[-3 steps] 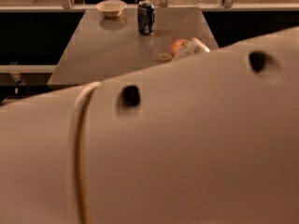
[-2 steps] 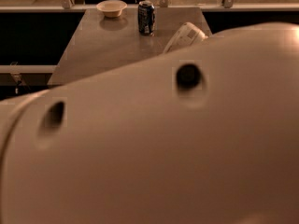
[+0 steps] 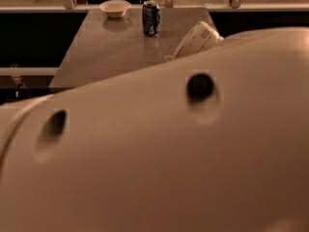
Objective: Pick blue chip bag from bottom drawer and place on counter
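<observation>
**Arm Link Filling the View, Gripper End Peeking Over the Counter**

The gripper (image 3: 195, 38) is showing only as a white, rounded housing just right of and below the soda can (image 3: 150, 18), poking up from behind the big arm link. It is leaning with its narrow end pointing down and toward the can. Whether it is clasped, released or carrying anything I cannot tell, because the link is covering its working end.

The arm link (image 3: 169, 158), a broad, pale, smooth shell, is sweeping across everything below the can and is taking up most of the view. Two dark holes are sitting in it, one (image 3: 200, 86) below and right of the can, the other (image 3: 55, 123) well below and left of it.

The can is standing upright on the counter (image 3: 106, 47), near its far edge. A pale bowl (image 3: 115, 7) is resting on the same surface, just left of the can and slightly farther back.

The blue chip bag is showing nowhere; the link is hiding everything below the counter's front edge, the bottom drawer included.
</observation>
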Controlling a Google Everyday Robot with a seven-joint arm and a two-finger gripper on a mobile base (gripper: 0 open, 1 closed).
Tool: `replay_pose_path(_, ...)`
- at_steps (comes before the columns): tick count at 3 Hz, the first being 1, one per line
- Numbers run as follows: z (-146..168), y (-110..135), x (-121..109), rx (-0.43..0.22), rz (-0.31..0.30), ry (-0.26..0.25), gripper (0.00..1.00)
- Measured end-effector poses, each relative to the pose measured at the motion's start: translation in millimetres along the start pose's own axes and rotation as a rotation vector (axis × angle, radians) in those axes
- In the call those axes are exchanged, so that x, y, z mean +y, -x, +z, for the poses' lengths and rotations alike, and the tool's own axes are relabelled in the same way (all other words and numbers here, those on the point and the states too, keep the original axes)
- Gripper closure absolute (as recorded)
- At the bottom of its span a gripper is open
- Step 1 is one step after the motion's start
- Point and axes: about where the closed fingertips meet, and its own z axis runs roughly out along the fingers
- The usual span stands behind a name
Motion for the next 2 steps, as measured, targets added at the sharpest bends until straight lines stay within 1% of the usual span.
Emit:
replay_pose_path(1, 0, 0, 0, 0.000, 0.000, 0.000, 1.00)
replay_pose_path(2, 6, -16, 7, -0.033, 0.014, 0.020, 1.00)
